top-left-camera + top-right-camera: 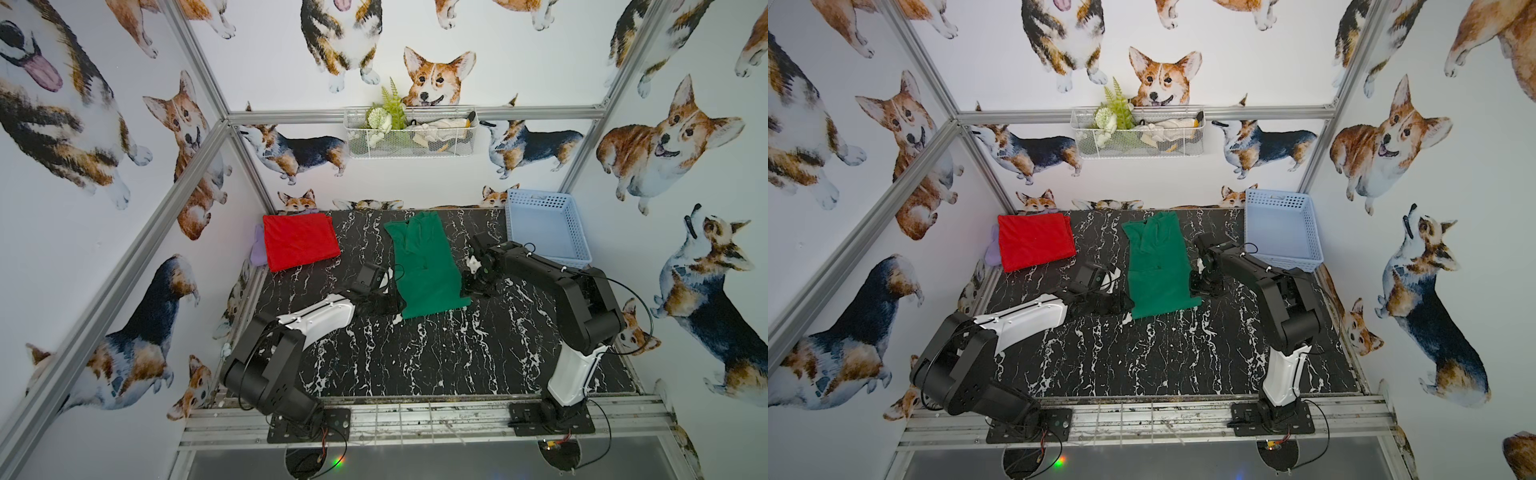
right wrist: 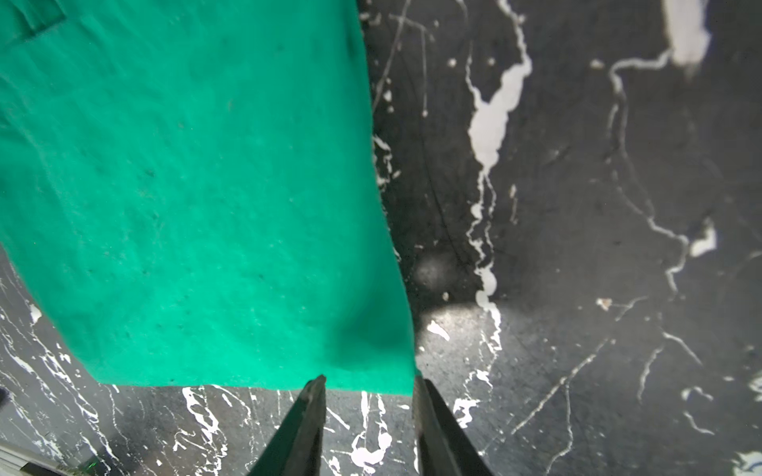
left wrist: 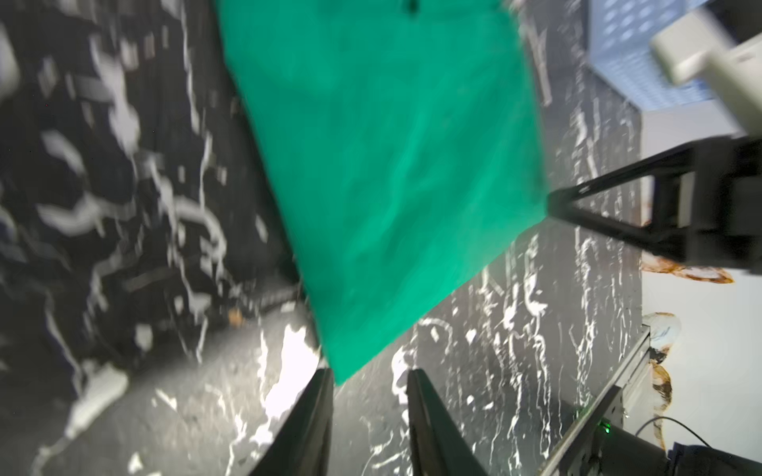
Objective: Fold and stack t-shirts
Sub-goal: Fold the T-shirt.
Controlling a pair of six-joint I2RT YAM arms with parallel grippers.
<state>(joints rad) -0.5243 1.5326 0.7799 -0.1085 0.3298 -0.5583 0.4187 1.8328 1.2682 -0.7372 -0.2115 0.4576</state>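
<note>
At the near hem of the dark green t-shirt, both my grippers stand with jaws apart, clamping nothing. My left gripper sits just at one hem corner and my right gripper has its tips at the other. That shirt lies flat on the table, a narrow strip, long axis running near to far, collar end toward the back wall. The folded red t-shirt rests in the far left corner.
</note>
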